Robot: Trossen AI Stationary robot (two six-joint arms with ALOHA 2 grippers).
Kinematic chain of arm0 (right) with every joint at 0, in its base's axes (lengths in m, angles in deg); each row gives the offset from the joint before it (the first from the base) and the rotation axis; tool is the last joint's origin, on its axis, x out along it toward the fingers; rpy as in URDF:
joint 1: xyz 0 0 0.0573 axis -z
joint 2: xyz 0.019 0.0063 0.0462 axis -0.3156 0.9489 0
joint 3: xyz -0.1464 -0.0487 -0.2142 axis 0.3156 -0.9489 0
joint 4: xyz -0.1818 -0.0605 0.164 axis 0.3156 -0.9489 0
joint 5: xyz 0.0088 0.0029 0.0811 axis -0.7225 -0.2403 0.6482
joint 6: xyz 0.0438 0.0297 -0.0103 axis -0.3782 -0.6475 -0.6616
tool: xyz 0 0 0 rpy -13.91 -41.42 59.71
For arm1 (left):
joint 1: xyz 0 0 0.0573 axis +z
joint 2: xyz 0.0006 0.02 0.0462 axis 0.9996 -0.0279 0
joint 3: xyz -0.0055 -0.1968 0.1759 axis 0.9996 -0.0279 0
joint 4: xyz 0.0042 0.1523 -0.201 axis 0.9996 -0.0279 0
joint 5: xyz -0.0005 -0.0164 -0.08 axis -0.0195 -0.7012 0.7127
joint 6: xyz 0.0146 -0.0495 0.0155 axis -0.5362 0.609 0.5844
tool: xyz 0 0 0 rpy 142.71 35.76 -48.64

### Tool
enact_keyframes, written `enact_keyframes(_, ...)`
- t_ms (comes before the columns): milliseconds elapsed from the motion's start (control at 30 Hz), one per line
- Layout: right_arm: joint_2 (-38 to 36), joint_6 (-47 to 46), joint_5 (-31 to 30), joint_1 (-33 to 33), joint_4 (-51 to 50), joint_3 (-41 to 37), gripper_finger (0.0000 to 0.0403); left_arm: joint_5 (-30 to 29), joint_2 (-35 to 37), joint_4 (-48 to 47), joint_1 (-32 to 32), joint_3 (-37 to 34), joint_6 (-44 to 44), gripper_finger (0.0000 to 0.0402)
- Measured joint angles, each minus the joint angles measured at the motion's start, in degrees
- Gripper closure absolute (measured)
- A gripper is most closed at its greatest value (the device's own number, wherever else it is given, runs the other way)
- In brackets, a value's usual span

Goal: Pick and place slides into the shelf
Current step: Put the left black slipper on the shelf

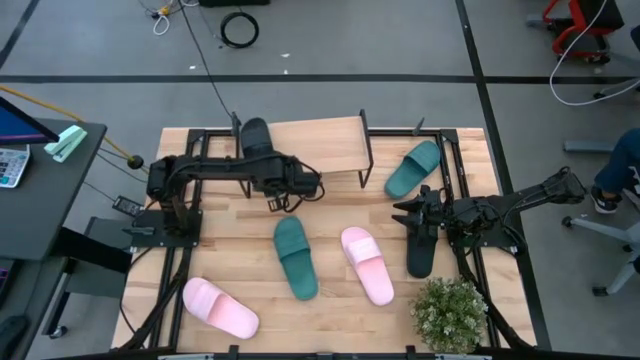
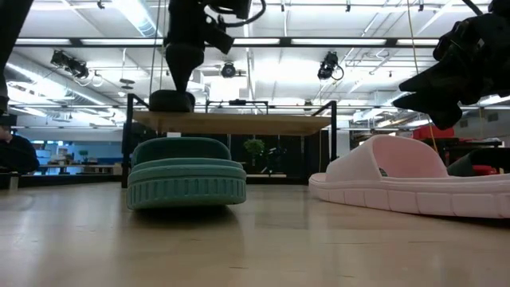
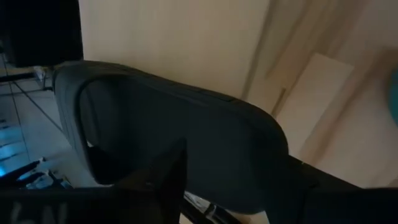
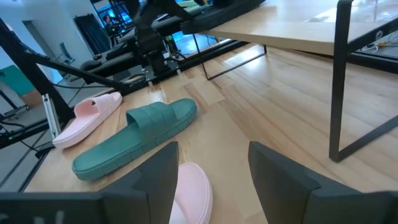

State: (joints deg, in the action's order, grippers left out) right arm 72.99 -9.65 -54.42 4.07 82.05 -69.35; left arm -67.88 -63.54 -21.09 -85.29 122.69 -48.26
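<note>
Only from above, potted plant (image 1: 449,313) visible

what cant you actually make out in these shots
- Whether the left end effector grips the black slide on the shelf: the arm covers it from above; the left wrist view is dark.
- The second black slide: partly under the right arm, high view.
- The pink slide: cut off by the low view's edge.

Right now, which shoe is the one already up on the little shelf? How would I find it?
Look at the far edge of the table for the small shelf with a light wooden top. On its left end sits a black slide, right by the left gripper. It is the only slide on top of the shelf.
</note>
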Motion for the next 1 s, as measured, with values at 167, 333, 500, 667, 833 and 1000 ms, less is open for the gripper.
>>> enact_keyframes(167,0.00,0.04,0.00,0.00,0.00,0.00,0.0202,-0.85,0.00,1.46,-2.21,0.00,-0.21,0.0281)
enact_keyframes(333,0.00,0.13,0.00,0.02,0.00,0.00,0.0202,-1.29,0.00,1.47,-2.93,0.00,-0.13,0.0370)
enact_keyframes(500,0.00,0.15,0.00,0.02,0.00,0.00,0.0202,-1.80,0.00,1.54,-3.65,0.00,1.31,0.0391)
enact_keyframes(667,0.00,0.48,-0.01,0.02,0.00,0.00,0.0202,-5.56,0.00,3.67,-5.70,0.00,1.33,0.0396)
enact_keyframes(833,0.00,0.57,-0.02,0.02,0.01,0.00,0.0202,-7.27,-0.07,7.26,-6.60,1.46,1.30,0.0398)
enact_keyframes(1000,0.00,0.57,-0.02,0.00,0.00,0.00,0.0202,-5.78,-0.11,12.66,-6.55,1.77,1.29,0.0395)
